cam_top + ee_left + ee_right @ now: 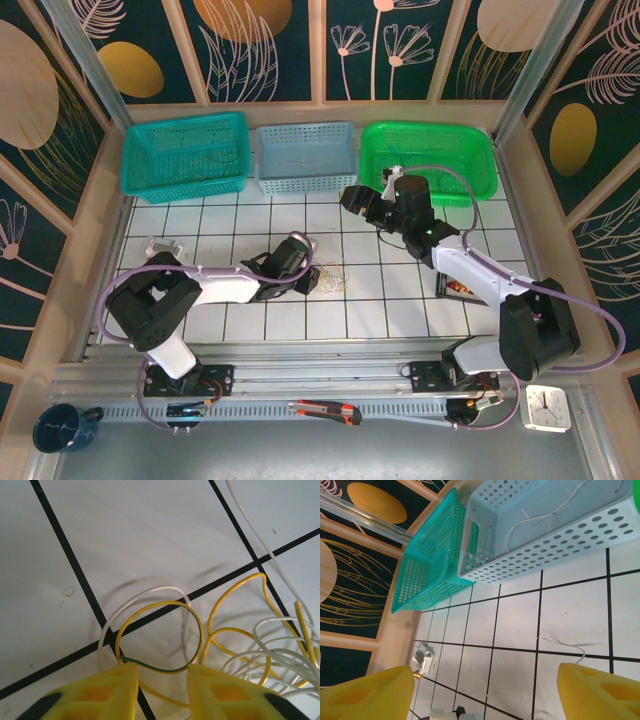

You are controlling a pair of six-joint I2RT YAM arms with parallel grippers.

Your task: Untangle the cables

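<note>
Cables (331, 280) are lying as a loose tangle of thin yellow and white loops near the middle of the tabletop (390, 320), slightly toward its near edge. Left end effector (307, 280) is sitting low, just beside the tangle's left side. Its fingers (107, 695) are standing narrowly apart, not closed. A yellow-green strand (155, 668) is crossing the gap between the tips, and I can't tell whether it's touching them. Right end effector (355, 200) is hanging above the far part of the tabletop, in front of the baskets, jaws spread wide and gripping nothing. Three baskets are lining the far edge: teal basket (185, 186) toward the far-left corner, light blue basket (305, 183) in the middle, green basket (425, 127) toward the far-right corner. One thin white wire (545, 516) is lying inside the light blue basket. A short white strand (570, 646) is lying alone on a tile in front of that basket. Box cutter (325, 411) is lying on the rail along the near edge.
</note>
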